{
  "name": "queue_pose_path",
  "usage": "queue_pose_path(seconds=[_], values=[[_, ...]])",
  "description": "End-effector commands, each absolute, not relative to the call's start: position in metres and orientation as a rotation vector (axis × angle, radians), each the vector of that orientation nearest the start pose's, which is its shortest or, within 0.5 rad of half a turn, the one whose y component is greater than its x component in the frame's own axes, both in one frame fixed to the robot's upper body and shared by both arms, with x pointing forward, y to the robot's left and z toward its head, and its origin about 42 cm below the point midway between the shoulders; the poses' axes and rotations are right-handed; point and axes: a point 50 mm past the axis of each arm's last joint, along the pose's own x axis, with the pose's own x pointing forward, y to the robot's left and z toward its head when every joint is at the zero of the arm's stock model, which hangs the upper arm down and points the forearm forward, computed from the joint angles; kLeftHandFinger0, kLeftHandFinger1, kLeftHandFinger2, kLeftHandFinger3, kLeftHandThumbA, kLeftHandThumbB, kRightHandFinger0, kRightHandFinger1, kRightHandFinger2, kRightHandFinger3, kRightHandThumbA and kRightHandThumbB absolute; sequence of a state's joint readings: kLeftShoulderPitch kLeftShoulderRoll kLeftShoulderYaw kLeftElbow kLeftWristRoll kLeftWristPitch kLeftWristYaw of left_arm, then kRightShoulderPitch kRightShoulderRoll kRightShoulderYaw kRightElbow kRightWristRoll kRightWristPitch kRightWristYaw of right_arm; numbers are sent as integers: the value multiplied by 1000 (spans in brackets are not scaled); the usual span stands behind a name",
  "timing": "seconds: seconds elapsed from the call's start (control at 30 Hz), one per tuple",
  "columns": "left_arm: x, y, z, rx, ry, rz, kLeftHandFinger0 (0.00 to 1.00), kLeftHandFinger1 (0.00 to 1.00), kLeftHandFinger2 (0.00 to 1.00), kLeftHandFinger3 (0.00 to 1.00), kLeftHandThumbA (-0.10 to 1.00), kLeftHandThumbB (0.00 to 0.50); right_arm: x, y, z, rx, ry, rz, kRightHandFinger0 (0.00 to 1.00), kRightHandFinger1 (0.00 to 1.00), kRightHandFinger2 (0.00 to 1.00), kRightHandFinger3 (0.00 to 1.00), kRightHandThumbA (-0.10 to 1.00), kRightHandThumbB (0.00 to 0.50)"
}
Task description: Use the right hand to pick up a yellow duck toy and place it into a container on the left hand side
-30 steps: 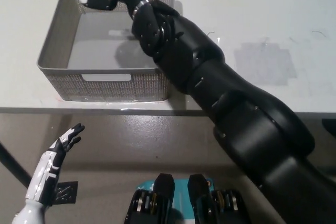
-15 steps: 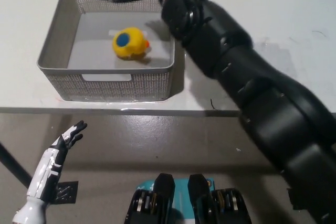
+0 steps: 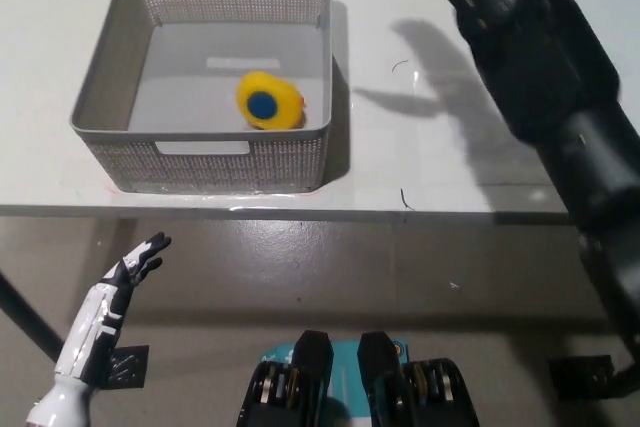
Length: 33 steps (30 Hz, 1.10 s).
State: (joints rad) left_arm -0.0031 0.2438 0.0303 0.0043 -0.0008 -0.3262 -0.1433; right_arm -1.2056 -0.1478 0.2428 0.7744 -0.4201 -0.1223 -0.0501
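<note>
Fingers of the black right arm (image 3: 540,77) are out of view, so their state is unknowable, while the light, squashy round yellow duck toy (image 3: 268,102), best gripped around its body, lies in the grey mesh plastic basket (image 3: 110,77).

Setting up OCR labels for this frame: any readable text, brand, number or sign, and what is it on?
None readable.
Yellow duck toy: a blue round spot only, no letters.
Grey mesh basket: plain walls and handle slots, no label visible.
White table: faint scuffs, no print.
Black right arm and white left hand: no markings legible.
</note>
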Motion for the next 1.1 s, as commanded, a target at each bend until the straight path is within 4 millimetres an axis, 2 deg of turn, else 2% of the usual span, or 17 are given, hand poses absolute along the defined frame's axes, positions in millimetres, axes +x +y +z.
queue_pose_path(seconds=[0.0,0.03,0.1,0.13,0.17,0.27,0.33,0.4,0.43,0.6,0.63,0.7,0.73,0.8,0.87,1.07], values=[[283,294,145,306,-373,-184,1000,1000,1000,1000,1000,138,423,-206,442,-569,-946,95,1000,1000,1000,1000,1000,402],[283,294,145,303,-381,-186,1000,1000,1000,1000,1000,133,406,-208,425,-538,-992,103,1000,1000,1000,1000,1000,371],[284,294,147,294,-387,-185,1000,1000,1000,1000,1000,140,392,-208,407,-489,-1021,117,1000,1000,1000,1000,1000,383],[286,292,149,263,-387,-168,1000,1000,1000,1000,1000,170,374,-205,383,-427,-1020,148,1000,1000,1000,1000,1000,386],[288,292,150,248,-387,-154,1000,1000,1000,1000,1000,181,363,-202,367,-398,-1021,169,1000,1000,1000,1000,1000,372],[287,294,152,239,-385,-143,1000,1000,1000,1000,1000,219,346,-192,334,-331,-998,222,1000,1000,1000,1000,1000,366],[288,295,153,234,-391,-140,1000,1000,1000,1000,1000,231,332,-181,294,-253,-928,282,1000,1000,1000,1000,1000,383],[288,293,154,218,-392,-142,1000,1000,1000,1000,1000,240,320,-175,264,-192,-842,332,1000,1000,1000,1000,1000,395],[289,292,154,211,-396,-147,1000,1000,1000,1000,1000,245,307,-169,235,-152,-763,335,1000,1000,1000,1000,1000,417],[285,295,152,206,-391,-132,1000,1000,1000,1000,1000,230,275,-154,174,-68,-591,374,1000,1000,1000,1000,1000,445],[285,296,152,210,-395,-132,1000,1000,1000,1000,1000,223,272,-153,168,-43,-572,376,1000,1000,1000,1000,1000,446],[288,297,153,213,-406,-132,1000,1000,1000,1000,1000,202,267,-152,154,14,-541,371,1000,1000,1000,1000,1000,403],[287,297,152,211,-407,-131,1000,1000,1000,1000,1000,200,265,-151,149,39,-531,372,1000,1000,1000,1000,1000,397],[288,296,153,213,-404,-130,1000,1000,1000,1000,1000,219,259,-150,140,102,-486,361,1000,1000,1000,1000,1000,390],[288,296,151,221,-400,-134,1000,1000,1000,1000,1000,219,255,-149,132,145,-443,354,1000,1000,1000,1000,1000,389],[286,296,147,214,-389,-138,1000,1000,1000,1000,1000,225,255,-155,115,121,-418,308,1000,1000,1000,1000,1000,371]])
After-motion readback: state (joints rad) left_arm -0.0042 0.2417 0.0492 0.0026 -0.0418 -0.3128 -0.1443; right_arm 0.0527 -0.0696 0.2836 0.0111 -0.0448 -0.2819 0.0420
